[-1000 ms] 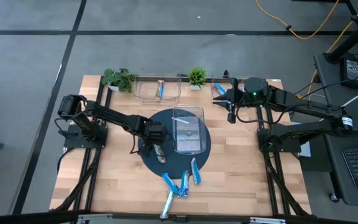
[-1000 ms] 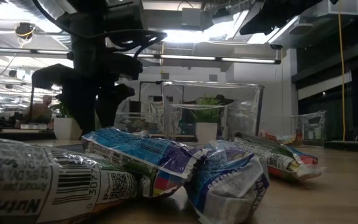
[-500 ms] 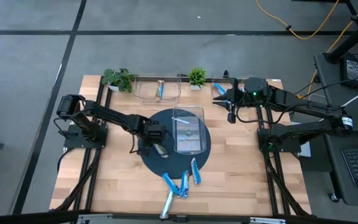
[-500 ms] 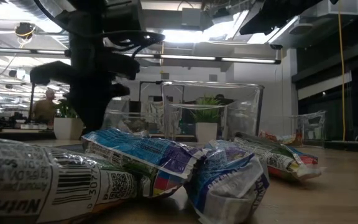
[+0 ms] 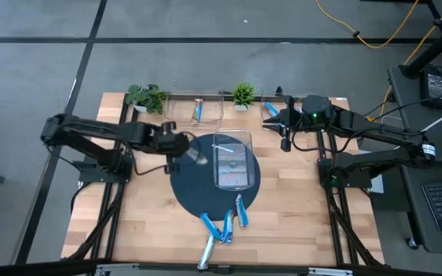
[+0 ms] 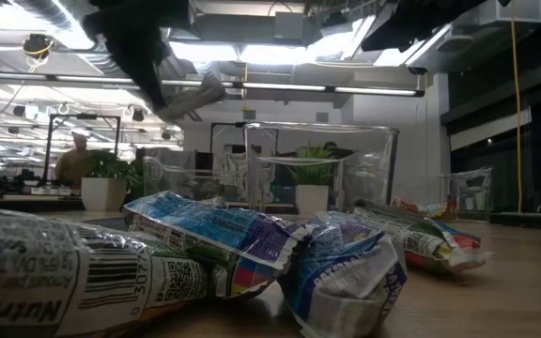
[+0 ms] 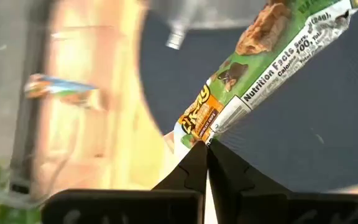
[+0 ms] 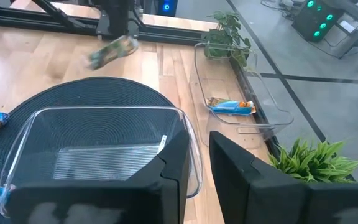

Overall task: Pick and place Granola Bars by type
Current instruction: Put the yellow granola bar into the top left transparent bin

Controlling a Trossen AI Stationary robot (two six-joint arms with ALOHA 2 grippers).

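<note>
Wooden surface carries round dark mat with clear bin on it. Left tool pinched on end of green-wrapped granola bar, lifted above mat's edge. Right tool waits near far edge, fingers narrowly apart, empty. Blue bars lie near front.

On the green bar in your left wrist view you can read "Nutrition Facts", a serving line ending "(24g)", and "100" beside what looks like "Calories"; the orange logo near its pinched end is too blurred to make out. In your low view, the nearest silver bar shows "Nutrit", cut off by the frame, above it a barcode with "30" and a QR code.
</note>
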